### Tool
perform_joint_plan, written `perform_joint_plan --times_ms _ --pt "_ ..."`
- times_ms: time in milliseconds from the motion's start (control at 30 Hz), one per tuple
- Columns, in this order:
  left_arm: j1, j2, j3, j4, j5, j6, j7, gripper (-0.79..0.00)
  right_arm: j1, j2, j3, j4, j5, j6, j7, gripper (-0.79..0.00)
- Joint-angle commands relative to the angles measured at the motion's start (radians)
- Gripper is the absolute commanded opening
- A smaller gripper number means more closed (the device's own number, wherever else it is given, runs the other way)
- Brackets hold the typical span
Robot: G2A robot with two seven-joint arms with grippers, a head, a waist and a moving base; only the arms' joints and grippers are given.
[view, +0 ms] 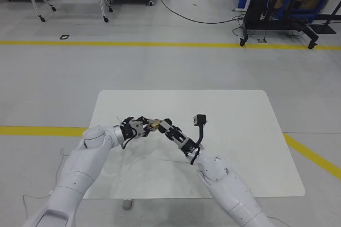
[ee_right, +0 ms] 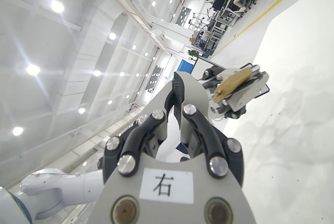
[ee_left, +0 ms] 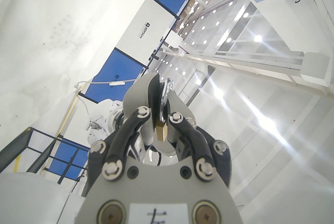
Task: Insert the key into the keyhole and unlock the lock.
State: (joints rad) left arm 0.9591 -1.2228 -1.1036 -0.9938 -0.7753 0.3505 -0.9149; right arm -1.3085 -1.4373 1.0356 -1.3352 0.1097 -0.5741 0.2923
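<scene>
The left gripper [ee_left: 161, 94] clamps the lock [ee_left: 162, 131] above the table [view: 244, 142], seemingly presenting it to the right gripper [ee_right: 180, 86], whose fingers press together; whether they pinch the key, I cannot tell.

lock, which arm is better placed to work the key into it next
Right, probably. The left gripper is shut on the lock; the right gripper sits shut close beside it. Whether it grips the key is hidden.
</scene>
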Motion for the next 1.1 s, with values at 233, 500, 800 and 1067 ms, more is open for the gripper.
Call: perform_joint_plan --times_ms 233,500,800,1067 --pt "0.053 0.010 -0.027 -0.093 0.074 -0.143 0.079 -0.785 -0.020 0.008 0.030 -0.038 0.077 0.001 0.050 0.000" --pt "0.095 0.017 -0.057 -0.157 0.092 -0.214 0.109 -0.785 -0.029 0.006 0.022 -0.053 0.126 0.019 0.063 0.000" --pt "0.125 0.023 -0.069 -0.211 0.163 -0.327 0.105 -0.785 -0.025 0.026 0.085 -0.063 0.703 0.500 0.460 -0.206" --pt "0.143 0.026 -0.073 -0.239 0.197 -0.357 0.109 -0.785 0.011 0.024 0.051 -0.005 0.668 0.569 0.437 -0.493"
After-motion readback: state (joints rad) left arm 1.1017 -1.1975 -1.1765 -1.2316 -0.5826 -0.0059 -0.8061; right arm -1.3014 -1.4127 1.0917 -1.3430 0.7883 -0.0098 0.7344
